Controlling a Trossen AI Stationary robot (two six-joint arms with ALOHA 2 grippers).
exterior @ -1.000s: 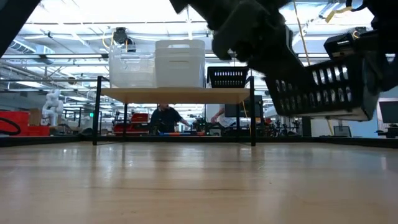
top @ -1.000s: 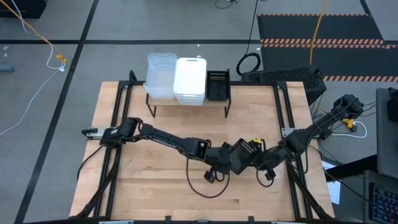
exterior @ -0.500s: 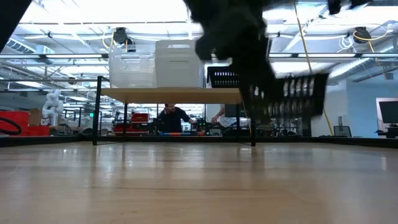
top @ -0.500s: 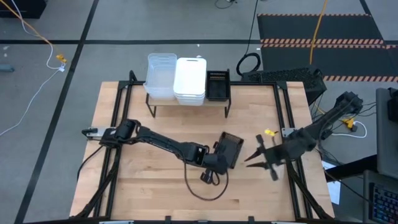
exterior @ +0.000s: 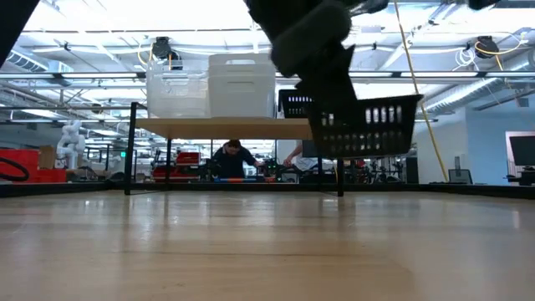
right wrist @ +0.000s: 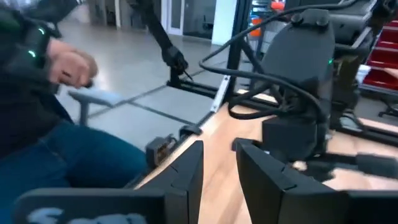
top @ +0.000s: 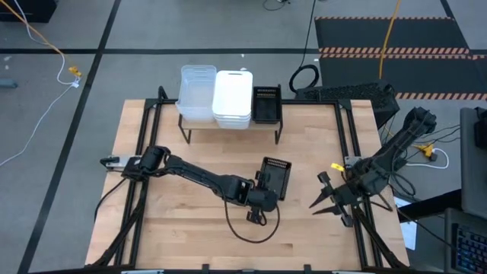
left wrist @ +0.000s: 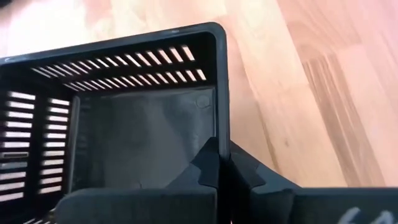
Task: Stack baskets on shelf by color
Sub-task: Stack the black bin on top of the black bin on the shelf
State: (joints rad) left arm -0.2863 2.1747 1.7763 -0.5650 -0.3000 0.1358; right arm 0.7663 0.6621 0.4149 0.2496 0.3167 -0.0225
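A black perforated basket (top: 276,176) hangs in the air over the middle of the table, with my left gripper (top: 263,190) shut on it; the low view shows that basket (exterior: 368,127) level and clear of the tabletop. My right gripper (top: 327,196) stands open near the table's right edge, nothing between its fingers. On the shelf (exterior: 234,127) at the far edge sit a clear stack (top: 197,93), a white stack (top: 233,97) and one more black basket (top: 266,103), each on its bottom. My left gripper pinches the rim of one side wall (left wrist: 221,124) of the black basket, one finger inside and one outside. The fingers come slanting down from the table's left and near side. The basket is lifted clear and sits level with its open top up.
A loose loop of black cable (top: 251,228) hangs below my left arm over the near part of the table. In the right wrist view a person's hand (right wrist: 68,65) and leg show off the table's near edge. Bare wood lies between the held basket and the shelf.
My right gripper has let go of the black basket, drawn back toward the table's right edge and tipped up. My left gripper has rolled and carried the basket a little toward the shelf; the basket, tilted before, now hangs level.
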